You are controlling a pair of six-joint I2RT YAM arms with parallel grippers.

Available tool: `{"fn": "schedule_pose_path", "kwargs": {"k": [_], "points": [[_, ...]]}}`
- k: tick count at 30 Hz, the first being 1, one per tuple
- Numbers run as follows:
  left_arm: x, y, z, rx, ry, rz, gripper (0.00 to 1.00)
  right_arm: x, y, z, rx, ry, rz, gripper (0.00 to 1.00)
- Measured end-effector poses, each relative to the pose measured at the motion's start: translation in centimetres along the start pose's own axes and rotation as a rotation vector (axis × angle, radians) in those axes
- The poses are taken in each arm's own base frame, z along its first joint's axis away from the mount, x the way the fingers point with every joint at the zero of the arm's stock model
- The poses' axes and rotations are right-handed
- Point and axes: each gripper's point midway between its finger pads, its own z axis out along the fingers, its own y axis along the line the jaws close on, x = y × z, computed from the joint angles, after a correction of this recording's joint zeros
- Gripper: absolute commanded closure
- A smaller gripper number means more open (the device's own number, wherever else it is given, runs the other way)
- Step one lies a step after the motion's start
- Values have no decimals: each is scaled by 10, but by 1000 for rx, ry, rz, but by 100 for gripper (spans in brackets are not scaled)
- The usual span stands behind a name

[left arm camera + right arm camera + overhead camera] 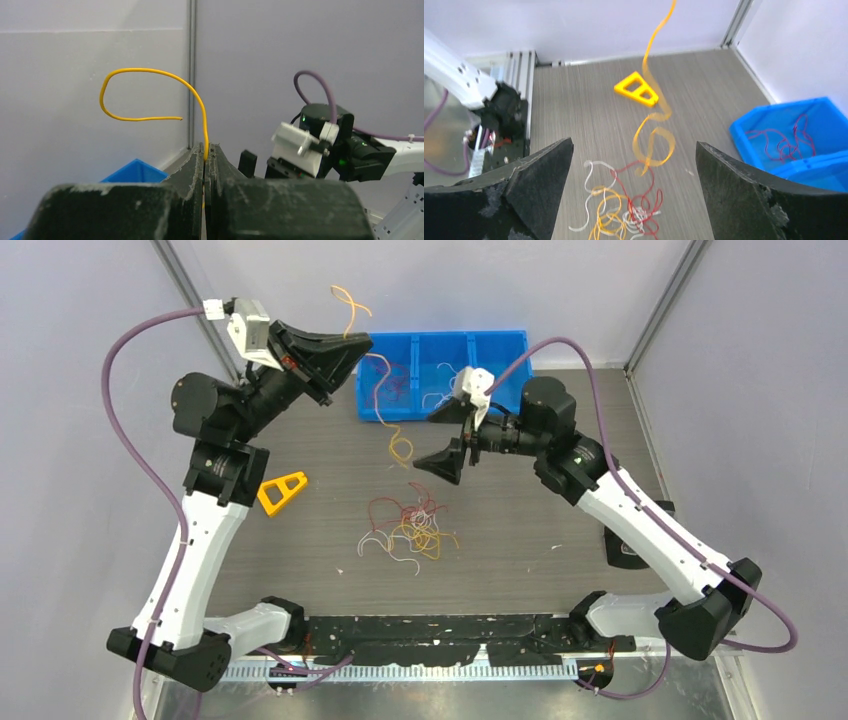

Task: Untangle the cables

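Note:
A loose tangle of red, yellow-orange and white cables (pixel 410 530) lies on the grey table, and shows low in the right wrist view (pixel 624 210). My left gripper (pixel 368 340) is raised at the back, shut on one yellow-orange cable (pixel 385 400). That cable curls above the jaws (pixel 150 72) and hangs down, its lower coil (pixel 651 145) blurred above the tangle. My right gripper (pixel 445 438) stands wide open just right of the hanging cable, above the table, with nothing between its fingers (pixel 634 145).
A blue compartment bin (pixel 500 340) stands at the back with red and white wires in it; its corner shows in the right wrist view (pixel 744 127). A yellow triangular piece (pixel 282 490) lies left of the tangle. Grey walls close in at the sides.

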Motion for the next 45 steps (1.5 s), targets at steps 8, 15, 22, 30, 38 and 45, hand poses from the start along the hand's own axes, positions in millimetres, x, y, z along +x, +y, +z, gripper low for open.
{"fn": "schedule_pose_path", "kwargs": {"k": [8,15,22,30,38,45], "points": [[26,0,-3,16,52,-60,100,-66,-26,18,65,-155,109,4],[36,-3,-6,19,65,-108,100,-78,-46,51,68,-221,237,20],[48,3,-8,-10,80,-138,100,-94,-42,64,25,-274,270,86],[55,33,-14,-156,85,-170,100,-84,-38,61,23,-256,269,95],[169,69,-49,-373,337,-551,100,-68,-50,45,76,-222,293,95],[237,37,-34,-181,508,-840,58,-31,-62,41,129,-112,376,95]]}}
